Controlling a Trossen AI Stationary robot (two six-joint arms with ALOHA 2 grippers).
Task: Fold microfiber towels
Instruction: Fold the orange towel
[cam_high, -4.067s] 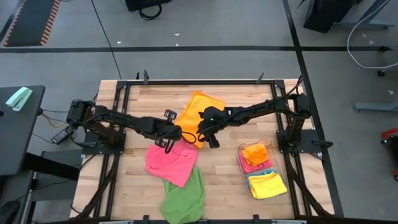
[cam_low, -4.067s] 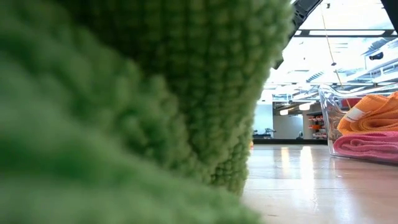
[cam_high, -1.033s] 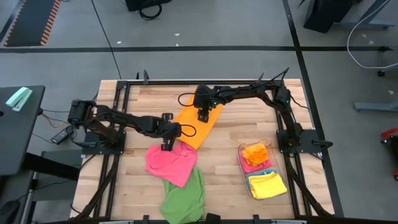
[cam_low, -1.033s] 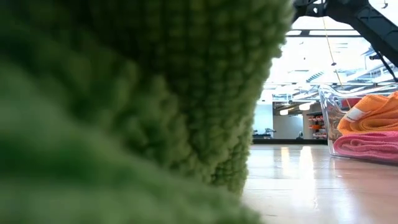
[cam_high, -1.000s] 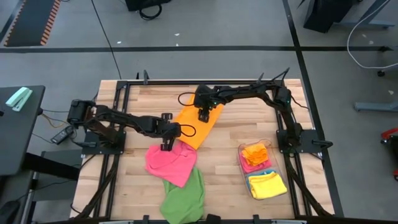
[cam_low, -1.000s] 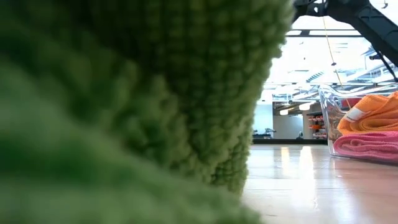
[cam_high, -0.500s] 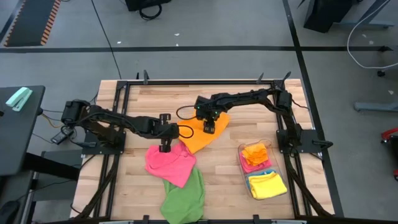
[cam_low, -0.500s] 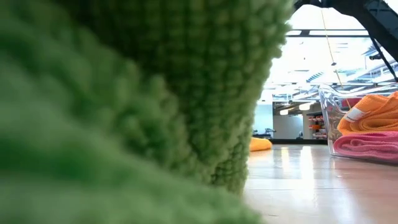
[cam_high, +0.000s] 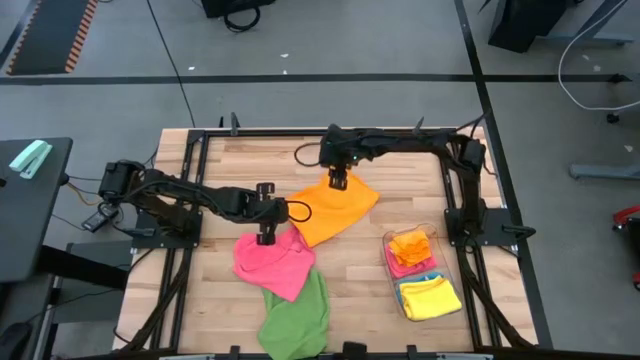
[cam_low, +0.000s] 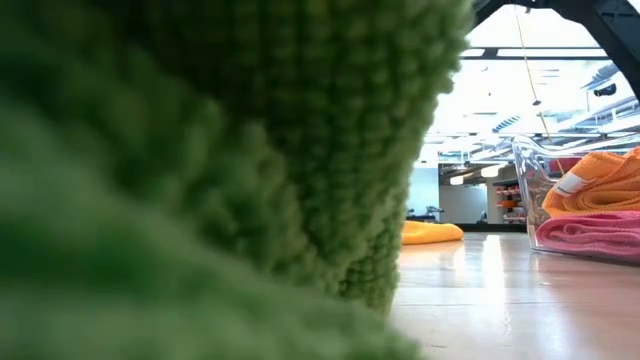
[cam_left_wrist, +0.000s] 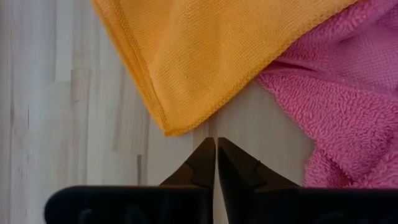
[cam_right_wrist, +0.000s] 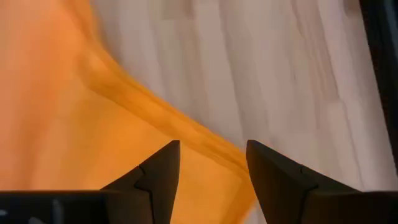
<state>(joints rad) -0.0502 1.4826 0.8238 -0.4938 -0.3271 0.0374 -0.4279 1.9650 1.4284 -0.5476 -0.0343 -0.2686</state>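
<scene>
An orange towel (cam_high: 335, 208) lies spread on the middle of the table; it also shows in the low view (cam_low: 432, 232). My right gripper (cam_high: 338, 178) is open over its far edge (cam_right_wrist: 186, 134), one finger on either side. My left gripper (cam_high: 265, 237) is shut, with its tips (cam_left_wrist: 216, 146) just short of the orange towel's near left corner (cam_left_wrist: 174, 127), beside a rumpled pink towel (cam_high: 275, 262). A green towel (cam_high: 298, 312) lies at the near edge, partly under the pink one. It fills most of the low view (cam_low: 200, 150). My right gripper's open fingers (cam_right_wrist: 155, 177) point down over the orange towel's far edge; I cannot tell whether they touch it. My left gripper touches no towel.
A clear plastic bin (cam_high: 385, 262) stands at the near right with folded orange, pink, blue and yellow towels in it. It also shows in the low view (cam_low: 525, 190). Bare wood lies at the far left and far right of the table.
My right gripper has gone toward the near edge with the orange towel's far part, then back toward the far edge. The towel, long and narrow a second ago, now lies spread out wider toward the table's right; its near left corner has stayed by my left gripper.
</scene>
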